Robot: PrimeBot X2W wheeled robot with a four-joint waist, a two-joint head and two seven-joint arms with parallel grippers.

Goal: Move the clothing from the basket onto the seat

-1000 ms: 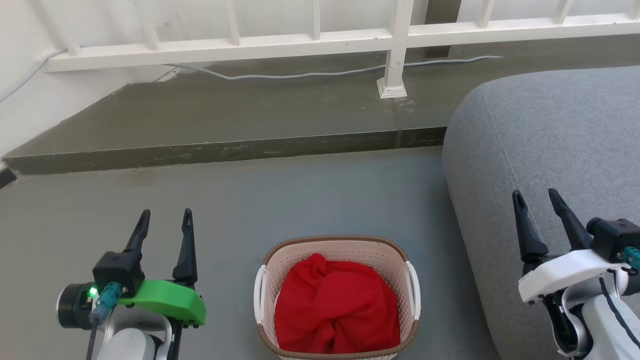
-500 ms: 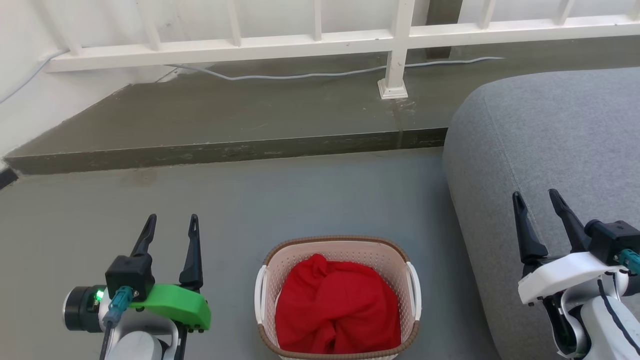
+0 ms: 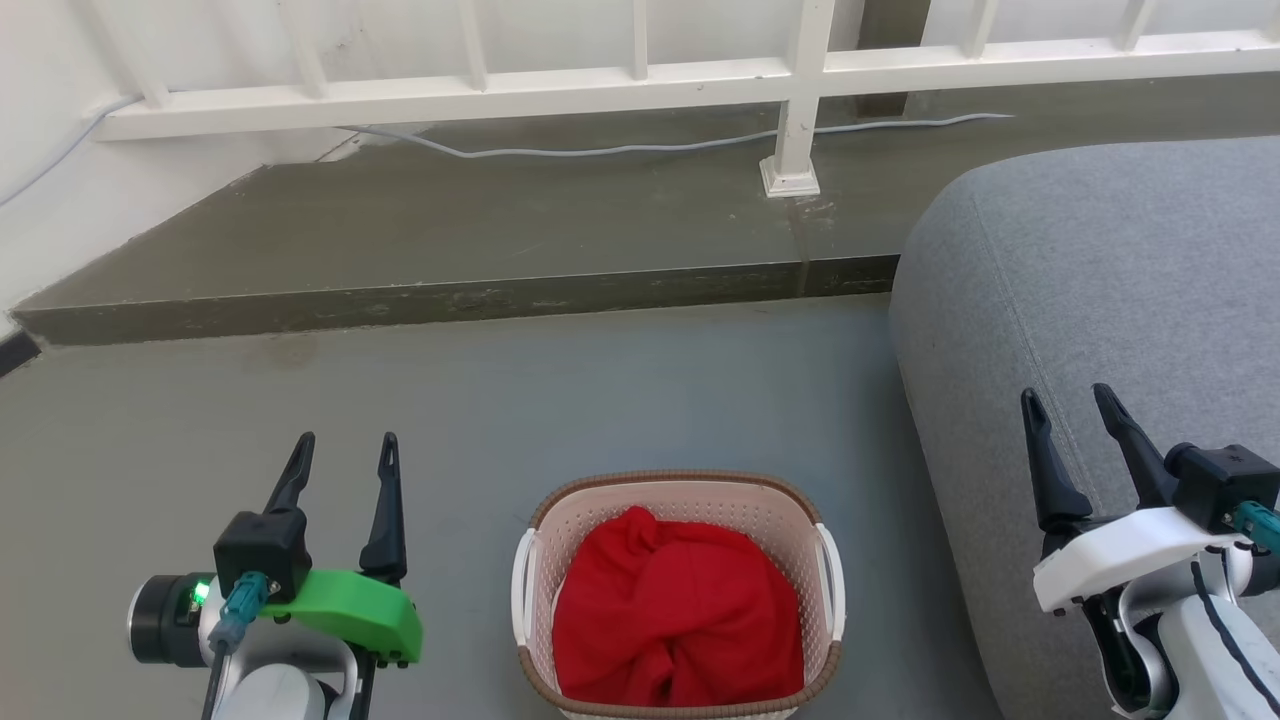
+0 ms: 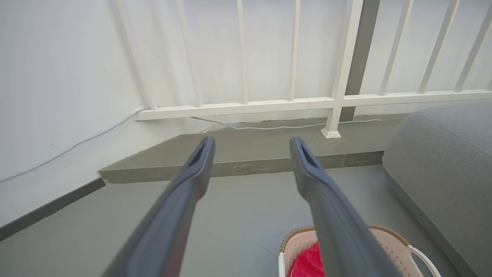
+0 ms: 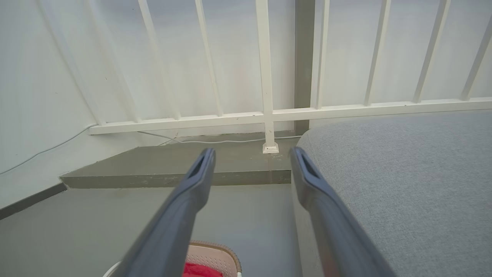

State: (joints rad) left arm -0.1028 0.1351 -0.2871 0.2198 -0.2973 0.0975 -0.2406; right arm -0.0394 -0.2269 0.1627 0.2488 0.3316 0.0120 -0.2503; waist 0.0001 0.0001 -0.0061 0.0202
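Left gripper: fingers wide, empty. Clothing sits bunched in basket, right of those fingers. Right gripper: fingers wide, empty, at seat edge. Clothing likely soft, light, floppy; pinch the top fold.

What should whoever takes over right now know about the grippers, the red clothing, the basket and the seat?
Left gripper: open, empty, left of the basket.
Right gripper: open, empty, right of the basket, in front of the seat.
Clothing: bundled inside the basket, which stands on the floor beside the seat.
Done: nothing on the seat yet.
Left: grasp the clothing, lift it out, lay it on the seat.
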